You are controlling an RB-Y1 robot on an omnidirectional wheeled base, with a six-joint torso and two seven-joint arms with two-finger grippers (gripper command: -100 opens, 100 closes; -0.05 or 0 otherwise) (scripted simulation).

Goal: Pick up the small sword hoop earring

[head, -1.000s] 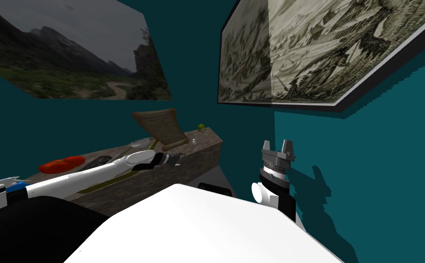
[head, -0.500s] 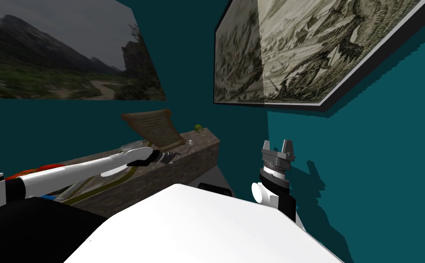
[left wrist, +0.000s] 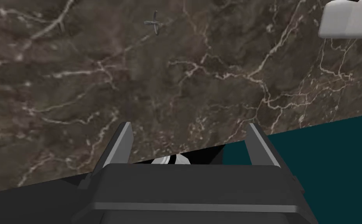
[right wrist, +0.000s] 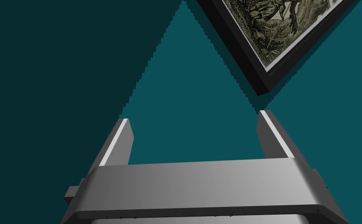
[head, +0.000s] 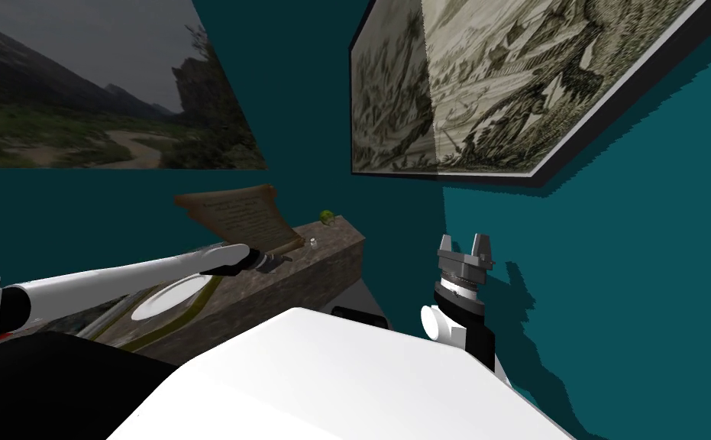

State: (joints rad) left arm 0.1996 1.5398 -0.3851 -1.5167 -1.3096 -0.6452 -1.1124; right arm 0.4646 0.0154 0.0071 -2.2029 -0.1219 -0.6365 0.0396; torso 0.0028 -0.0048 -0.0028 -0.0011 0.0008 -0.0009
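Nothing grasped yet: the left gripper (left wrist: 191,142) hovers over the brown marble counter (left wrist: 215,77), jaws apart and empty. The small sword hoop earring (left wrist: 154,24) lies on the marble well ahead of it, so approach, closing and lift all remain. The right gripper (head: 464,246) is raised at my right side, jaws apart, idle.

Brown veined marble counter (head: 329,266), centre-left of head view. On it: white plate (head: 172,296) lower left, scroll (head: 243,218) behind, small green object (head: 328,217) at far corner. Left wrist view, upper centre: tiny grey sword earring (left wrist: 154,25) on the marble.
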